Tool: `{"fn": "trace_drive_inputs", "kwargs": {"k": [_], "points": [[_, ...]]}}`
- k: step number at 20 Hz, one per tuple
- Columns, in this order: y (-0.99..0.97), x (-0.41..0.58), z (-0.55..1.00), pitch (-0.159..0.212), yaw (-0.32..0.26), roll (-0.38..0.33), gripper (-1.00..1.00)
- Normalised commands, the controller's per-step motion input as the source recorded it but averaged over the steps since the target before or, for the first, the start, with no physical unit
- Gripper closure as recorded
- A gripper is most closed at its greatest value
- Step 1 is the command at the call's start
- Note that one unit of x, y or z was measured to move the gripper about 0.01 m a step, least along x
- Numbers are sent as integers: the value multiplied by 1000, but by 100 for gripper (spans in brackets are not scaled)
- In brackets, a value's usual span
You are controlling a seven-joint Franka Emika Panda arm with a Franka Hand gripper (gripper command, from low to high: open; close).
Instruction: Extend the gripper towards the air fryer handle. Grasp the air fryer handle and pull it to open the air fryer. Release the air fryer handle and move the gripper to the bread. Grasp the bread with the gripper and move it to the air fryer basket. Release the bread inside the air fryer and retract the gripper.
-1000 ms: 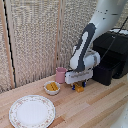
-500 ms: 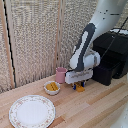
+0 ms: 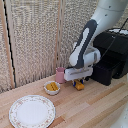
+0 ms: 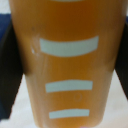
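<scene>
My gripper (image 3: 77, 82) hangs low over the table, between the pink mug and the air fryer (image 3: 114, 50). The golden-brown bread (image 3: 79, 86) sits under it, touching or just above the wood. In the wrist view the bread (image 4: 67, 30) fills the picture, and the dark fingers (image 4: 7, 75) press against both its sides. The black air fryer basket (image 3: 105, 74) juts out from the fryer's front, towards the gripper. I cannot make out the air fryer handle behind the arm.
A pink mug (image 3: 60, 75) stands just beside the gripper on the exterior view's left. A small white bowl (image 3: 52, 88) of yellow chunks sits in front of it. A patterned plate (image 3: 32, 111) lies near the table's front edge. A woven screen runs along the back.
</scene>
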Motion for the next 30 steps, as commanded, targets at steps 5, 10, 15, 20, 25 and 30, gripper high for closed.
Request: {"fn": "trace_drive_inputs", "kwargs": {"k": [5,10,15,20,25,30], "points": [[148,11,1000,19,-62,-69,100],[29,320,1000,27,-100,-79,100],[-78,597,860,9,-158,-111,100],[-215,657,638,-5,-155,-117,100],[-357,474,500,-44,-181,-43,100],[-568,219,490,-2,-195,0,100]]}}
